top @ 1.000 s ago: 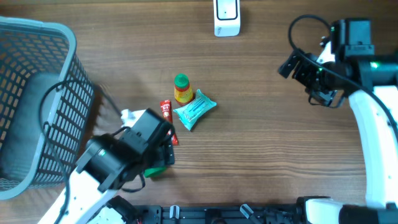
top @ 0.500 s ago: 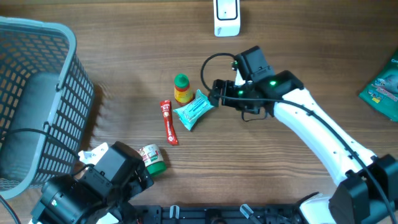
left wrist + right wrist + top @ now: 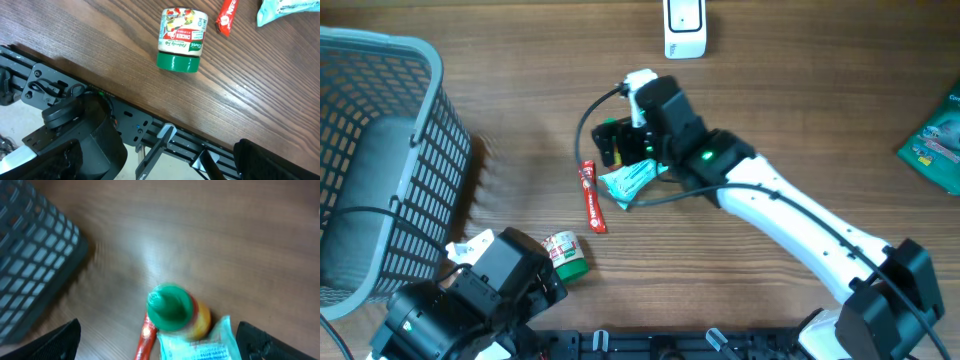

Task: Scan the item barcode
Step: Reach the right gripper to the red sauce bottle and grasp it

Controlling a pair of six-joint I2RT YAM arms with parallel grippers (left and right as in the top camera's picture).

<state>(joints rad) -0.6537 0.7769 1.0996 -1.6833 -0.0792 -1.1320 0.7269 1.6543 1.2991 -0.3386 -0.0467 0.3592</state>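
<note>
The right arm is stretched across the middle of the wooden surface. The right jaws hang over a small bottle with a green cap and a yellow-orange body, which stands upright. In the right wrist view the two fingers sit far out at the lower corners, spread as wide as they go, with nothing between them but the bottle top below. They hold nothing. That view is blurred, so I can't tell how far above the cap they are.

A teal packet lies just beside the bottle, on the side nearer the robot, and a red stick sachet lies flat next to the packet. The white scanner sits at the far edge of the surface, well apart from the bottle.

The left arm is drawn back at the near left corner. The left jaws are wide open too and empty — a little jar with a green lid lies on its side just beside them, not touched. A grey mesh basket stands at the left, and a green packet lies at the far right edge.
</note>
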